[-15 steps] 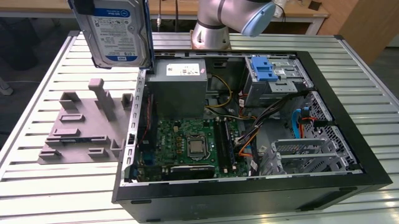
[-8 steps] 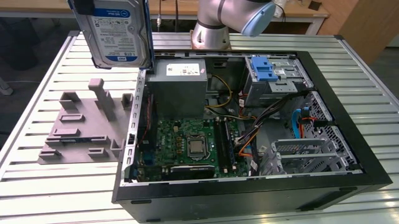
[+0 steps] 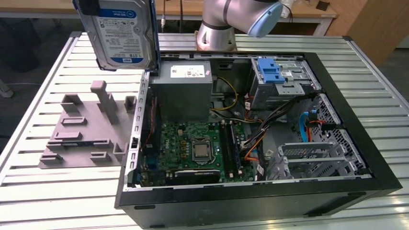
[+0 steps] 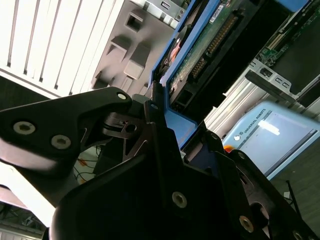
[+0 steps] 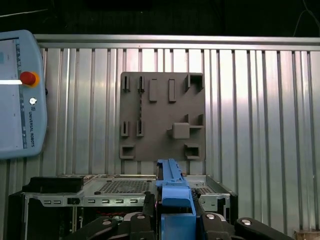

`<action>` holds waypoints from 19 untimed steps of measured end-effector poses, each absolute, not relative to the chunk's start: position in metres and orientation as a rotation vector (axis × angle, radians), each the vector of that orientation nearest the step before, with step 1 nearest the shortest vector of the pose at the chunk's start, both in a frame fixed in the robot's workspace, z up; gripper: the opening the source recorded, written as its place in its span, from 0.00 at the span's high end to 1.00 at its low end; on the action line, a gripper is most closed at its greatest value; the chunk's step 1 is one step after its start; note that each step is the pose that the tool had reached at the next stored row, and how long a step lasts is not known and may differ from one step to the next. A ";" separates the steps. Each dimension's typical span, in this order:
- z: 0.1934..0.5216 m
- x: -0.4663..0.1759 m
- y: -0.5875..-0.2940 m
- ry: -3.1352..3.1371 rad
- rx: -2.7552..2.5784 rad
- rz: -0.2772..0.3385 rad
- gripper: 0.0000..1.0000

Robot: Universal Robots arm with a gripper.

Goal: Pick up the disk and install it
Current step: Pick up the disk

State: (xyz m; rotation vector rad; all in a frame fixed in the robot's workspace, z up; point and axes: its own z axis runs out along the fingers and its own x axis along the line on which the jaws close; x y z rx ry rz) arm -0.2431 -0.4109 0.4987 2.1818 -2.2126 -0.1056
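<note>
You are working over an open computer case [image 3: 357, 158] on a slatted table [image 3: 38, 191], with a grey fixture plate [image 3: 76, 139] lying at the exterior view's left. The disk [image 3: 124, 33] is hanging upright, high over the case's far left corner. Your gripper [image 5: 175, 207] is clamping narrowly on its blue bracket [image 5: 172, 182]. Judgement: the disk is rigid, fairly heavy and shock-sensitive. The plastic edges are serving as the hold, sparing the exposed circuit board [image 4: 210, 45].
</note>
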 end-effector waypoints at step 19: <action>0.498 -0.231 -0.411 -2.213 2.182 -0.106 0.64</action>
